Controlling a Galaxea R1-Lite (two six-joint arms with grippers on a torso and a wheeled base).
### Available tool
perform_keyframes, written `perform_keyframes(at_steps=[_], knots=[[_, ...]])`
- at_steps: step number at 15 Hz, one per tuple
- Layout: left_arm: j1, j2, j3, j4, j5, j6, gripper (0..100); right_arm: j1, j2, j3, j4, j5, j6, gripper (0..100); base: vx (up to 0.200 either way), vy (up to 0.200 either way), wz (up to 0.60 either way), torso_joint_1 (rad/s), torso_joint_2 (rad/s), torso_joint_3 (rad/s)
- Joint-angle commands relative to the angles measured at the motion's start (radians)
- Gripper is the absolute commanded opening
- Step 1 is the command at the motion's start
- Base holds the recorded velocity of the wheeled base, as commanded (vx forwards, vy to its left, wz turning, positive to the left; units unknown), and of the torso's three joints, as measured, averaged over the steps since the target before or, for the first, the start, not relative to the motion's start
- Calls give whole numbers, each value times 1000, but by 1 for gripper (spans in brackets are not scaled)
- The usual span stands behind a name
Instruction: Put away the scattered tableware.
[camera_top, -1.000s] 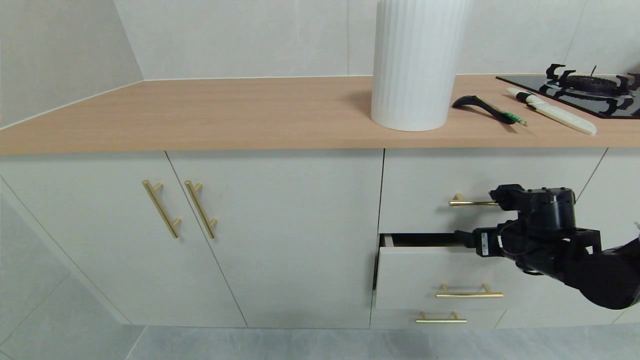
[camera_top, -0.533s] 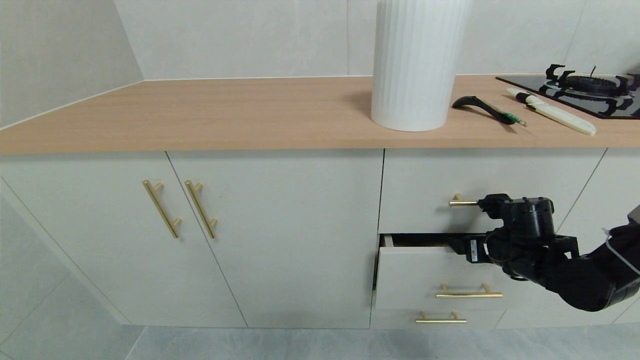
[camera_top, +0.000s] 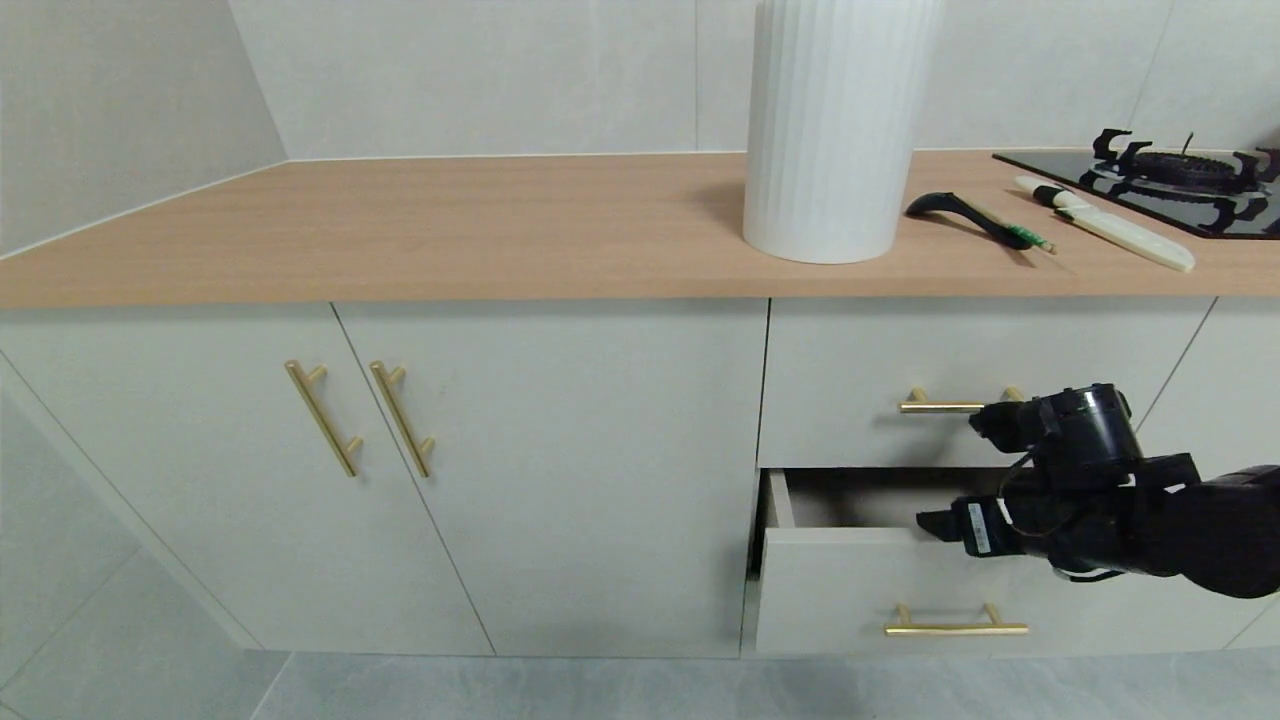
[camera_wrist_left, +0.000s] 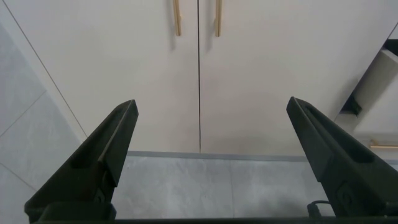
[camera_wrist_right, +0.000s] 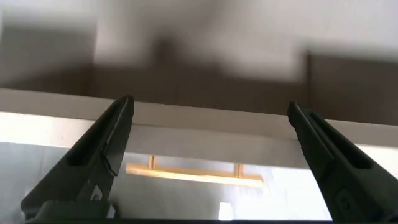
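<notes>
- Upper right of the head view, on the counter (camera_top: 450, 230): a black ladle (camera_top: 962, 213) and a white knife (camera_top: 1105, 222) lie near each other, apart, between the vase (camera_top: 830, 130) and the stove (camera_top: 1180, 180).
- Both run slantwise, from the frame's upper left to lower right. The ladle's bowl points toward the vase, and its green-tipped handle end is near the counter's front edge.
- Lower right, directly under them, the drawer (camera_top: 850, 585) stands partly pulled out.
- At the drawer's top front edge sits the right gripper (camera_top: 940, 522), fingers spread wide and holding nothing. In the right wrist view the drawer's lip crosses the gap between them.
- From this gripper the ladle lies straight up the frame and the knife up and a little right, so the right arm is plainly the nearer one.
- Judged from the drawer's widening gap, the coming move is a further pull outward, with the right gripper at the drawer's front.
- Low before the doors (camera_wrist_left: 199, 62), the left gripper (camera_wrist_left: 211, 109) is wide open and empty, well apart from the tableware.
</notes>
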Motion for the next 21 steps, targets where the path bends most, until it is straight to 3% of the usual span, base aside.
perform_keyframes(at_steps=[1,3,4,11,17,21], knots=[[0,1,0,0,0,0,100,0,-126,-77,188,29,-3,100,0,0,0,0,0,0],[0,1,0,0,0,0,100,2,-254,-192,549,110,-3,100,0,0,0,0,0,0],[0,1,0,0,0,0,100,4,-276,-209,590,118,-3,100,0,0,0,0,0,0],[0,1,0,0,0,0,100,17,-299,-206,607,114,-4,100,0,0,0,0,0,0],[0,1,0,0,0,0,100,157,-29,-146,618,102,-1,100,0,0,0,0,0,0],[0,1,0,0,0,0,100,204,-9,-140,771,113,-3,100,0,0,0,0,0,0]])
